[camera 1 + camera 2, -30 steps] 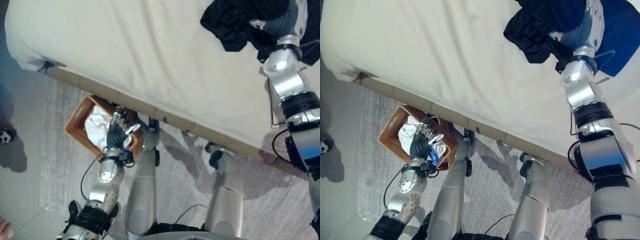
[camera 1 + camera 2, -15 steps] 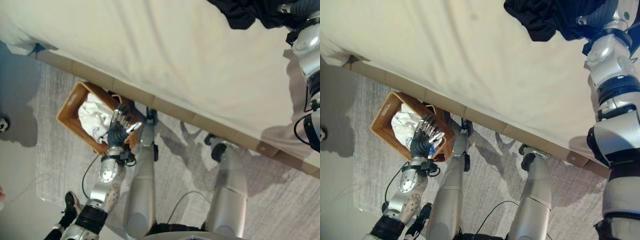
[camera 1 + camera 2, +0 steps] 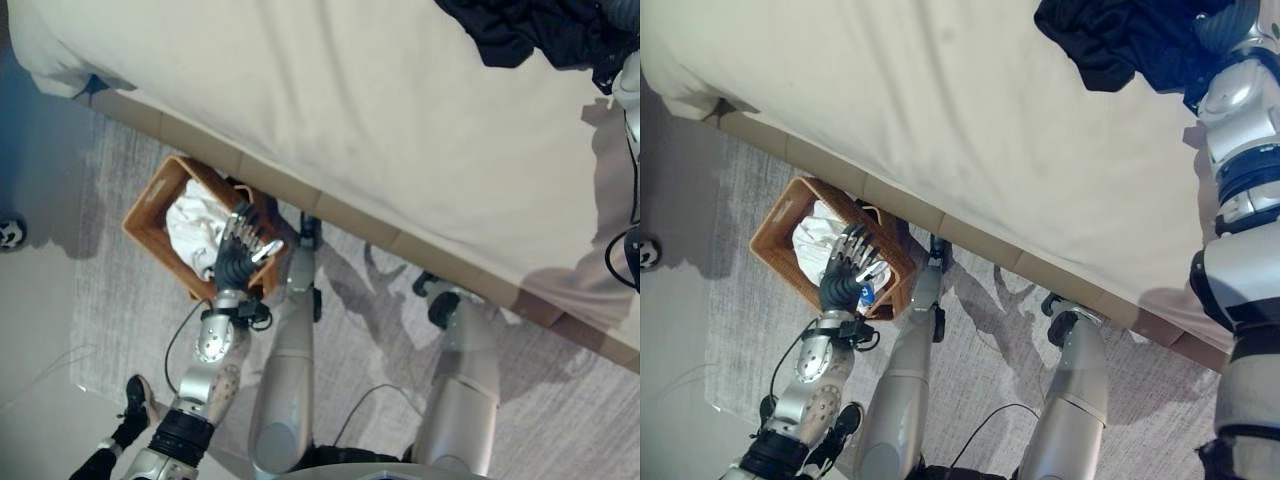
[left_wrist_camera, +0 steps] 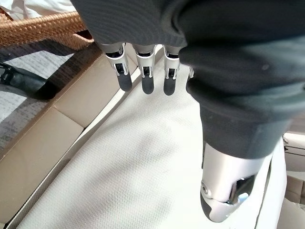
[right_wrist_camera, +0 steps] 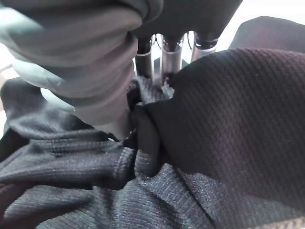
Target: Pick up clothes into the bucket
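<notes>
A brown wicker basket (image 3: pixel 150 205) stands on the floor against the bed base, with a white cloth (image 3: pixel 190 225) in it. My left hand (image 3: pixel 237 262) hovers over the basket's near corner, open, fingers (image 4: pixel 144 78) straight and holding nothing. A black garment (image 3: pixel 530 30) lies crumpled at the far right of the bed. My right hand (image 3: pixel 1228 25) is sunk into it. In the right wrist view its fingers (image 5: pixel 164 52) dip into the black garment (image 5: pixel 214 119), and a fold is bunched between them and the thumb.
The bed (image 3: pixel 350 110) with a cream sheet spans the upper view; its tan base edge (image 3: pixel 360 225) runs diagonally. A grey rug (image 3: pixel 120 300) covers the floor. A person's dark shoe (image 3: pixel 135 405) is at lower left. A small black-and-white object (image 3: pixel 10 233) lies far left.
The camera has shifted. My left hand stays over the basket and my right hand stays in the black garment. A person's shoe is still in view at lower left.
</notes>
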Robot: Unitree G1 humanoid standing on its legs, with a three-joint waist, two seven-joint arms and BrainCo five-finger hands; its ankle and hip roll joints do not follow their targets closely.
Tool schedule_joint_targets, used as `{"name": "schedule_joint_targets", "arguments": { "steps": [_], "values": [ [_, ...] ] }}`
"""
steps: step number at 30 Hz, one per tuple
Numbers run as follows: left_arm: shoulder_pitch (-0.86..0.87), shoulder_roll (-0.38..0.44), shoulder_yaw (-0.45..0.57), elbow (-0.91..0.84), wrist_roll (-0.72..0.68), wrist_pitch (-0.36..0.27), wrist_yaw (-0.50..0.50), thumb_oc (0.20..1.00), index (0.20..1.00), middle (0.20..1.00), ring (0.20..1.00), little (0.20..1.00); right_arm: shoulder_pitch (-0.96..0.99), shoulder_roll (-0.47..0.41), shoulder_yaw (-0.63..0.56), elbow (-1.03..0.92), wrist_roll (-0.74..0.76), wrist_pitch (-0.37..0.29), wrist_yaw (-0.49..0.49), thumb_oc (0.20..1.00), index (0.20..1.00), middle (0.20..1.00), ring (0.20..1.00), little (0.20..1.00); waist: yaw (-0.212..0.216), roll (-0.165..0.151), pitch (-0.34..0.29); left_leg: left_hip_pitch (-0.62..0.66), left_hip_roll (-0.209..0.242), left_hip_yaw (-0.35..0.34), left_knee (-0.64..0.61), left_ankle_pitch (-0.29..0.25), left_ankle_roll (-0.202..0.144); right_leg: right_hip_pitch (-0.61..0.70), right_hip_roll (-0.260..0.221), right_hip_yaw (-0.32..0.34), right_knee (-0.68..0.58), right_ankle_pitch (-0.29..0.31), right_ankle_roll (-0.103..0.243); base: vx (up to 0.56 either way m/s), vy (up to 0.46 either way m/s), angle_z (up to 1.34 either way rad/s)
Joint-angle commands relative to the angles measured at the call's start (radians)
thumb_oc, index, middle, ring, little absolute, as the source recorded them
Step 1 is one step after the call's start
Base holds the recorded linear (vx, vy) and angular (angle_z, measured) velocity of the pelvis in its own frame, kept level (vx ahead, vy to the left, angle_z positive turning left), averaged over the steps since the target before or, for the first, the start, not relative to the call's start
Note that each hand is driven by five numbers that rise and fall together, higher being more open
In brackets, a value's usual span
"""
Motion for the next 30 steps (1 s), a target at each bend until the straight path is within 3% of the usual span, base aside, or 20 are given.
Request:
{"name": "schedule_joint_targets", "arguments": {
  "steps": [1,4,5,10,12,18,22,30],
  "values": [
    [0.004,0.033,0.031,-0.03,-0.027,-0.037,-0.013,1.0,1.0,1.0,1.0,1.0,-0.021,-0.046,0.073,-0.076,0.019,-0.042,0.002,0.2,0.2,0.2,0.2,0.2,0.024,-0.057,-0.01,0.066,0.04,-0.009,0.092,-0.127,-0.09,0.1,-0.014,0.062,-0.308,0.22,0.129,0.0,0.0,0.0],
    [-0.002,0.033,0.034,-0.019,-0.026,-0.036,-0.014,1.0,1.0,1.0,1.0,1.0,0.009,-0.041,0.062,-0.129,0.028,-0.054,0.005,0.2,0.2,0.2,0.2,0.2,0.019,-0.063,-0.01,0.094,0.041,-0.005,0.092,-0.132,-0.089,0.129,-0.012,0.06,-0.321,0.228,0.13,-0.03,0.013,0.0],
    [-0.008,0.032,0.037,-0.015,-0.027,-0.037,-0.013,1.0,1.0,1.0,1.0,1.0,0.02,-0.043,0.052,-0.155,0.036,-0.059,0.004,0.2,0.2,0.2,0.2,0.2,0.015,-0.068,-0.01,0.081,0.036,-0.003,0.093,-0.107,-0.083,0.123,-0.013,0.052,-0.337,0.261,0.118,-0.09,0.036,-0.04],
    [-0.02,0.029,0.04,0.0,-0.026,-0.035,-0.017,1.0,1.0,1.0,1.0,1.0,0.128,-0.035,0.01,-0.316,0.067,-0.085,0.034,0.2,0.2,0.2,0.2,0.2,0.006,-0.085,-0.01,0.143,0.039,0.007,0.089,-0.118,-0.08,0.188,-0.012,0.05,-0.36,0.27,0.119,-0.02,0.002,-0.04],
    [-0.023,0.03,0.039,0.005,-0.029,-0.035,-0.032,1.0,1.0,1.0,1.0,1.0,0.25,-0.035,-0.021,-0.484,0.102,-0.12,0.072,0.2,0.2,0.2,0.2,0.2,-0.005,-0.097,-0.01,0.206,0.037,0.01,0.084,-0.126,-0.08,0.263,-0.016,0.04,-0.384,0.277,0.123,0.0,0.001,-0.04],
    [-0.024,0.024,0.048,0.057,-0.043,-0.039,-0.058,1.0,1.0,1.0,1.0,1.0,0.495,0.002,-0.12,-0.719,0.154,-0.178,0.125,0.2,0.2,0.2,0.2,0.2,-0.019,-0.112,-0.01,0.337,0.036,0.023,0.065,-0.141,-0.076,0.409,-0.021,0.023,-0.433,0.29,0.131,0.03,0.007,-0.01],
    [-0.028,0.027,0.066,0.13,0.005,-0.039,-0.057,1.0,1.0,1.0,1.0,1.0,0.723,0.086,-0.234,-0.887,0.198,-0.215,0.163,0.2,0.2,0.2,0.2,0.2,-0.035,-0.128,-0.01,0.469,0.04,0.037,0.039,-0.159,-0.067,0.552,-0.022,0.007,-0.485,0.302,0.139,0.07,0.014,-0.04],
    [0.027,0.018,0.108,0.221,0.027,-0.018,-0.084,1.0,1.0,1.0,1.0,1.0,0.961,0.185,-0.292,-1.073,0.259,-0.224,0.276,0.2,0.2,0.2,0.2,0.2,-0.061,-0.166,-0.1,0.613,0.052,0.066,-0.006,-0.183,-0.049,0.711,0.001,0.0,-0.585,0.323,0.15,0.1,0.009,-0.11]
  ]
}}
